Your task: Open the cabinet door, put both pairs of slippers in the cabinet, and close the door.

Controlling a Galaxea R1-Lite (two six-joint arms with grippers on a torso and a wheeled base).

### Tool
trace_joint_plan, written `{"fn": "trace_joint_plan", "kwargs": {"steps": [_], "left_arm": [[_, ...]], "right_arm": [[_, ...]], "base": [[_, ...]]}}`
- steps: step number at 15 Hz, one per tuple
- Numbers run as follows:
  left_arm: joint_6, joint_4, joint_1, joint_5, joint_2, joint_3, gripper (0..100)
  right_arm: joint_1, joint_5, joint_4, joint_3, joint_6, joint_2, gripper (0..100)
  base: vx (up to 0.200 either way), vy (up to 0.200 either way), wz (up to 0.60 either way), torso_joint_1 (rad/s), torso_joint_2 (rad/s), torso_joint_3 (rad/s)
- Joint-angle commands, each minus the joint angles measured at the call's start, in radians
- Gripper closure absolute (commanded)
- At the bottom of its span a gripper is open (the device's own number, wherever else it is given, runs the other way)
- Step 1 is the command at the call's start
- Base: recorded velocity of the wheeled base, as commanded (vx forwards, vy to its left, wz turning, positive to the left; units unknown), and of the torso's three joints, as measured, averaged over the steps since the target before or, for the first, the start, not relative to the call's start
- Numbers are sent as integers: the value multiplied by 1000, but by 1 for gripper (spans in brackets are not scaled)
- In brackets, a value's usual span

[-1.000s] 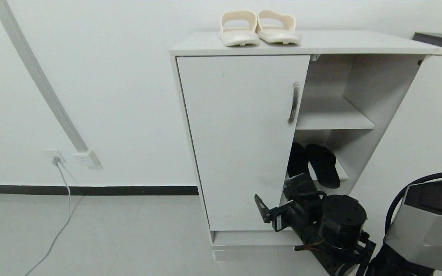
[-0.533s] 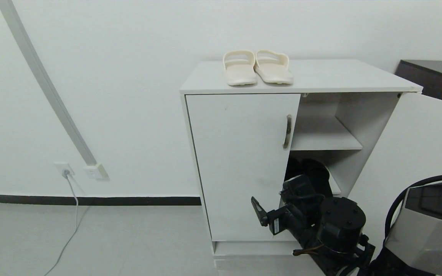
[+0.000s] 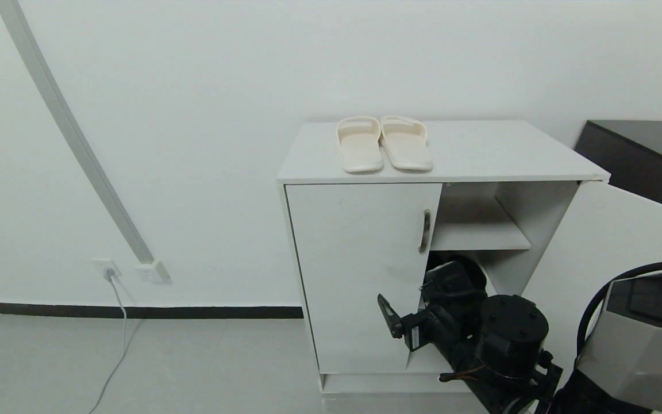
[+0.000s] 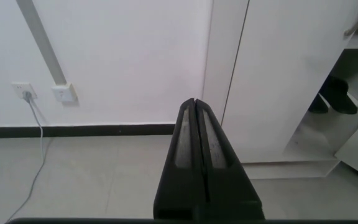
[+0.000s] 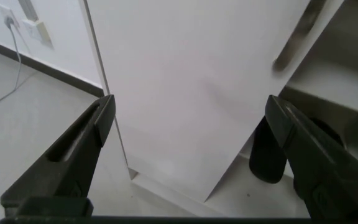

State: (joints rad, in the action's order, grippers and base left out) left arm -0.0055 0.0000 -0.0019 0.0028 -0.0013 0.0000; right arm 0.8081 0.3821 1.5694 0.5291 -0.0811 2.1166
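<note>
Head view: cream slippers (image 3: 383, 144) sit side by side on top of the cabinet (image 3: 480, 155), whose right door (image 3: 607, 241) stands open. Left wrist view: left claw (image 4: 196, 124) clenched, empty; black slippers (image 4: 335, 96) on a lower shelf inside. Right wrist view: right claw (image 5: 190, 102) released, facing the closed left door (image 5: 197, 68)

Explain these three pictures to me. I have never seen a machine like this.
This is a two-armed robot on wheels. One picture comes from a camera on its head, looking down at a white cabinet. The other two come from cameras on its wrists, each looking along its own gripper. The left gripper is shut and holds nothing; the right gripper is open, close to the cabinet's shut door. The other door stands open. On the cabinet's top lie cream slippers; black slippers sit on a low shelf inside.
</note>
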Motion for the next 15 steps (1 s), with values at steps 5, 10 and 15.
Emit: {"fn": "trace_joint_plan", "kwargs": {"steps": [5,10,15], "left_arm": [[-1,0,0,0,1,0,100],[-1,0,0,0,1,0,100],[-1,0,0,0,1,0,100]], "right_arm": [[0,0,1,0,0,8,0],[0,0,1,3,0,8,0],[0,0,1,2,-16,22,0]], "base": [[0,0,0,210,-515,-312],[0,0,0,239,-554,-319],[0,0,0,140,-319,-177]]}}
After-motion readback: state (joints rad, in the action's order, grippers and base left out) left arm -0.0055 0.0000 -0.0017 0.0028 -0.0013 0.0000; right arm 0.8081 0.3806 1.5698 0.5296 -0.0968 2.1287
